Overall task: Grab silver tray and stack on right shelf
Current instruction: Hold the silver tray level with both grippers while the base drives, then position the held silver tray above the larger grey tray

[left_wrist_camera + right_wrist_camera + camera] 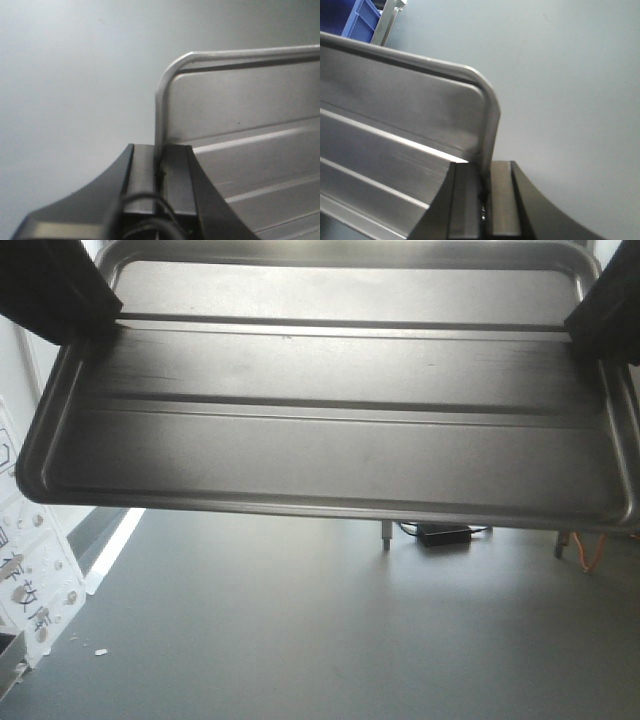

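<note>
The silver tray hangs in the air close to the front camera and fills the upper half of that view, with two long ridges across it. My left gripper is shut on its left short rim and my right gripper on its right short rim. The left wrist view shows the left gripper clamping the thin rim of the silver tray between its pads. Seen from the right wrist, the right gripper pinches the rim of the silver tray the same way. The right shelf is out of view.
Grey floor lies below the tray. A white panel stands at the left. Metal legs and a black box with cables show under the tray's edge. A blue bin and a steel post sit at the right wrist view's top left.
</note>
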Robot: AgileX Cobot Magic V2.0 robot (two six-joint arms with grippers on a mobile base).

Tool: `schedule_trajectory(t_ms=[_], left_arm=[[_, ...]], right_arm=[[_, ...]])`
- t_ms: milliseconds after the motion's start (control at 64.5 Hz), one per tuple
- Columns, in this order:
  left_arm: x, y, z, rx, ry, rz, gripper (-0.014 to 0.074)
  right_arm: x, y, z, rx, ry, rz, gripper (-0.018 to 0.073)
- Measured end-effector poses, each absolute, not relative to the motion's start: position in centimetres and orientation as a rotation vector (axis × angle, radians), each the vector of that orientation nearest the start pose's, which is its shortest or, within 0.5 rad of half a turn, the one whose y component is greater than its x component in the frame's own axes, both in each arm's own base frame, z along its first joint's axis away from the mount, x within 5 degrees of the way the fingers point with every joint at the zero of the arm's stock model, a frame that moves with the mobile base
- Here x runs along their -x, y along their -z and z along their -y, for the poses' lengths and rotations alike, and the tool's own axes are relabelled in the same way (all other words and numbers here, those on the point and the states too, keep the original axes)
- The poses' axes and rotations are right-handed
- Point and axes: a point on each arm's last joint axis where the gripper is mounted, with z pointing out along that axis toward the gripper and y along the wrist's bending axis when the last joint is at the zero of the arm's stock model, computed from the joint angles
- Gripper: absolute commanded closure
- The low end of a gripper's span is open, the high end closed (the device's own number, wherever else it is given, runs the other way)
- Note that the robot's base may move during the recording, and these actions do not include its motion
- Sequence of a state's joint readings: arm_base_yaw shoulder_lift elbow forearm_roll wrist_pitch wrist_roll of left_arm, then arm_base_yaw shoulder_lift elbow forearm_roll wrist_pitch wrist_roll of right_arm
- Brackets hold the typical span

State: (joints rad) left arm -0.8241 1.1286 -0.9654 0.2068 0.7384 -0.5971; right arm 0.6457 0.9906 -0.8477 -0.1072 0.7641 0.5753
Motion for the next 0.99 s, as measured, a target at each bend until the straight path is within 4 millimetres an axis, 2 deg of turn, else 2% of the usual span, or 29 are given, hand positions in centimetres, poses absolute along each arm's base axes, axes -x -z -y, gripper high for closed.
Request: schedule_trajectory(t_ms=[993], left_arm=[[-16.46,-33.23,15.94,-0.39,0.44,-2.379,0.0689]], right_arm=[[-15.67,-32.2,-10.95,0.145,-0.442,-2.429,0.0503]])
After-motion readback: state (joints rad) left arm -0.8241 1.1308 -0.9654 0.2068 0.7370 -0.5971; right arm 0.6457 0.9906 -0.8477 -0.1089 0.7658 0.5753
